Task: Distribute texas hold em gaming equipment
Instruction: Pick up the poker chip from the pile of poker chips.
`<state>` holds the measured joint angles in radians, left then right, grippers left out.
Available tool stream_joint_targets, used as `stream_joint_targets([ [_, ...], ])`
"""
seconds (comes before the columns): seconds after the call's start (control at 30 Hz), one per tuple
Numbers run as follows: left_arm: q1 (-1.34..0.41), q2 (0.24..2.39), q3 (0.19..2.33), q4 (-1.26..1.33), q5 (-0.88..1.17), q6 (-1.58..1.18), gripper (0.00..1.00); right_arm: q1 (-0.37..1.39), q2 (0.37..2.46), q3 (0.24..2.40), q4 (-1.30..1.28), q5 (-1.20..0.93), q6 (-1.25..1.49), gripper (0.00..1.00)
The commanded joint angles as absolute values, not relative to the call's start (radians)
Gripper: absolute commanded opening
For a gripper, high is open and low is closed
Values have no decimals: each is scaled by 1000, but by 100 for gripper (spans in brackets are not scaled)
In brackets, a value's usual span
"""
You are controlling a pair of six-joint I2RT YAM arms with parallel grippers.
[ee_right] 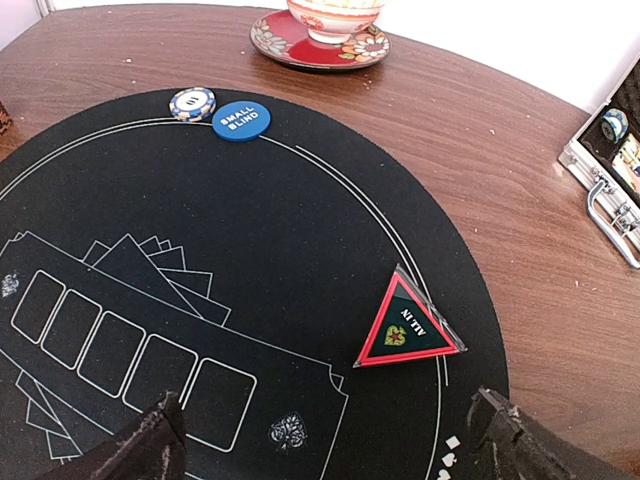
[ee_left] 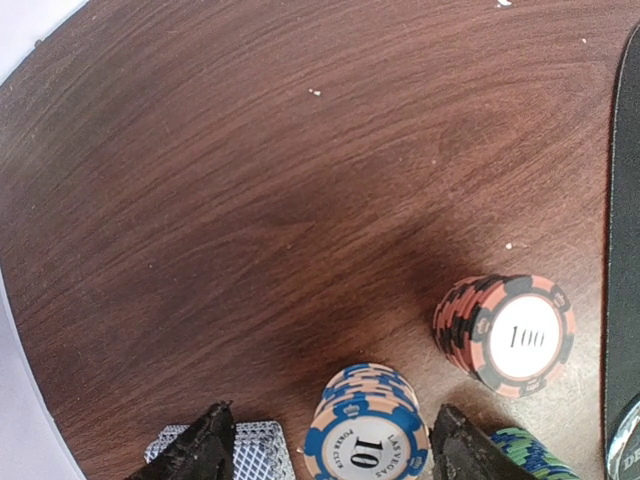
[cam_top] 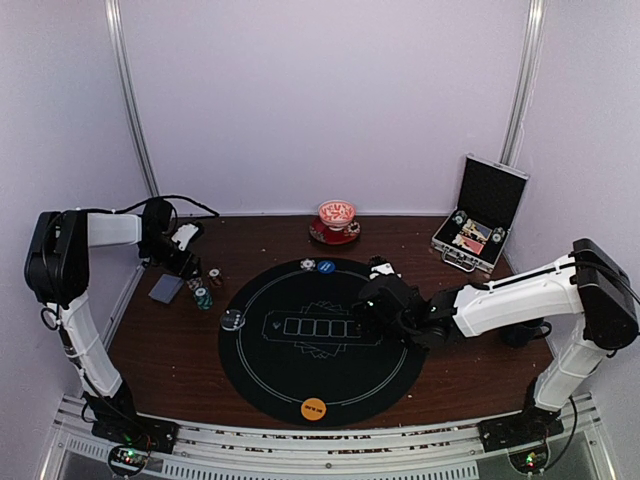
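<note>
table (cam_top: 160, 350) | on it: black mat (cam_top: 265, 375); chip stacks (cam_top: 203, 297); cards (cam_top: 166, 289); case (cam_top: 493, 195); saucer (cam_top: 322, 237)

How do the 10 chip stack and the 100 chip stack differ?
The 10 chip stack is edged blue and peach, the 100 chip stack red and black. The 10 chip stack sits inside the open left gripper; the 100 chip stack stands clear, nearer the black mat. Both are short stacks with white centres on the wooden table.

Looks like a robotics lab cell: plain pale walls (cam_top: 330, 100) boxing in a dark wooden surface (cam_top: 165, 355), metal frame posts (cam_top: 133, 100) in the corners, left arm (cam_top: 80, 345) and right arm (cam_top: 510, 295) bolted to an aluminium rail (cam_top: 330, 445).
</note>
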<state>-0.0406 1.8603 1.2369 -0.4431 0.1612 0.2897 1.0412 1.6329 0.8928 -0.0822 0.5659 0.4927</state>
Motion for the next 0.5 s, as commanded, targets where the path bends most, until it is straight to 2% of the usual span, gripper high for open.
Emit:
stream_joint_targets([
  [0.0,-34,1872,1238,-447,188,313,69,1048,1641,916,-95,599,479,100],
  [0.47,-35,1866,1214,-465,195,331,62,1050,1637,916,-97,603,480,100],
])
